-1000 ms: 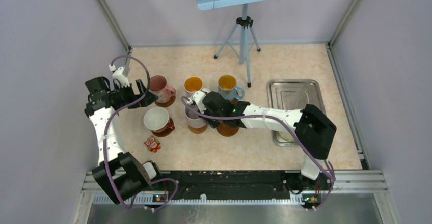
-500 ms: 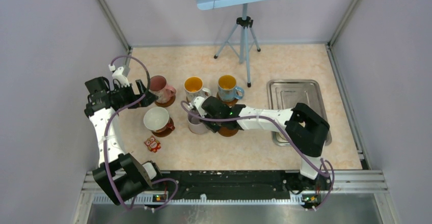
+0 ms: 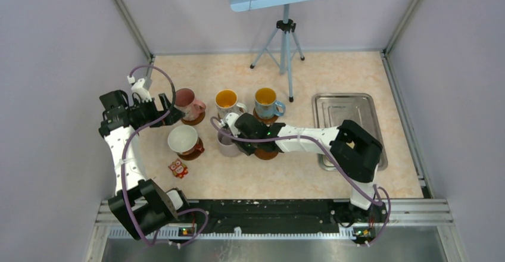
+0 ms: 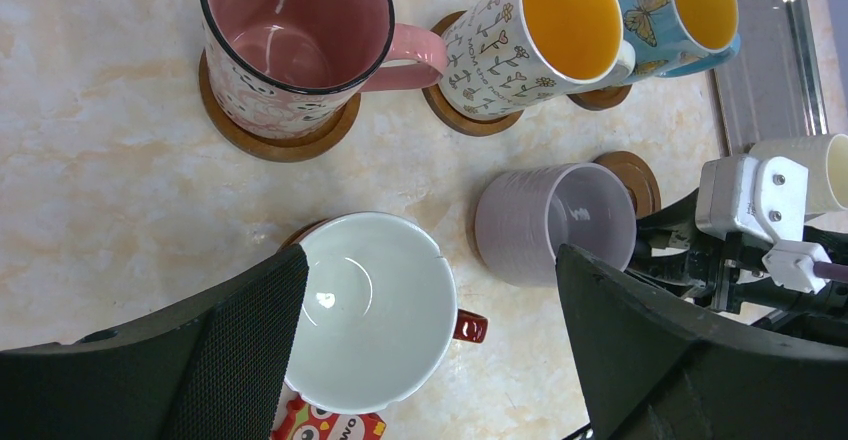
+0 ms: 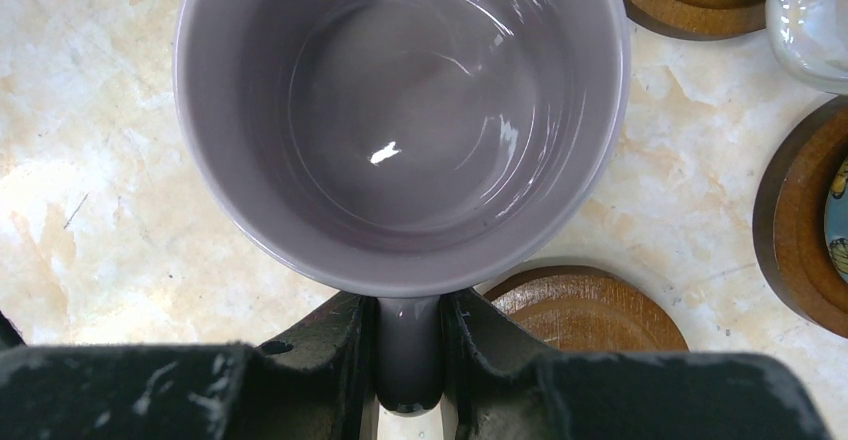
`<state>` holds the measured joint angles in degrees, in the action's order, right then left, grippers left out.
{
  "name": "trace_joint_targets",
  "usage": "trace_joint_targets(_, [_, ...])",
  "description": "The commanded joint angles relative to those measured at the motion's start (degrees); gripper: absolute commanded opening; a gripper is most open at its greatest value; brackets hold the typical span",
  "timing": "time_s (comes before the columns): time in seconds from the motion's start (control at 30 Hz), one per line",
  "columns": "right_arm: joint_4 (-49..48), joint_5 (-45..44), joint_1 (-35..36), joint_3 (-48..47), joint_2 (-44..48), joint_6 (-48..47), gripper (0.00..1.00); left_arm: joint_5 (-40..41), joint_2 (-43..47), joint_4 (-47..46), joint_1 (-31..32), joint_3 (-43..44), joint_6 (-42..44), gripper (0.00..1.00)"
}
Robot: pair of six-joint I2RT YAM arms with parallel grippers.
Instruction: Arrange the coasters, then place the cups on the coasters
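Pinching the lavender mug [image 5: 400, 120] handle in the right gripper [image 5: 410, 360] jaws, with the left gripper [image 4: 430, 260] jaws wide open; keep level, set down softly on the middle of the bare coaster [image 5: 590, 305].

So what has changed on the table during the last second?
The right claw, shut on the handle of the grey mug, carried it slightly toward the near edge, and that arm's elbow drew in leftward. Nothing was taken or released. The left claw stays open and still; the other mugs, the coasters and the owl did not move.
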<state>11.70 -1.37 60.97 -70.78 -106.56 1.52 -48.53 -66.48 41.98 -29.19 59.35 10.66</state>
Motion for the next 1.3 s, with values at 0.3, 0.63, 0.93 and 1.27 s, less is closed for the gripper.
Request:
trace_joint_targets(0.3, [-4.9,-0.8,0.4,-1.3,0.5,0.7,0.0,-0.2,1.5,-2.2,0.1,-0.4,0.9,0.99])
trace_joint_targets(0.63, [-4.3,-0.5,0.6,0.3,1.7,0.4,0.05,-0.5,1.5,-2.2,0.1,-0.4,0.8,0.99])
trace_joint_targets(0.93, [-3.2,0.6,0.7,-0.1,1.8,0.4,0.26,-0.3,1.4,-2.1,0.0,-0.4,0.9,0.99])
trace_joint_targets(1.27, [-1.7,1.1,0.7,0.3,3.0,0.0,0.45,-0.3,1.5,-2.0,0.1,-0.3,0.8,0.99])
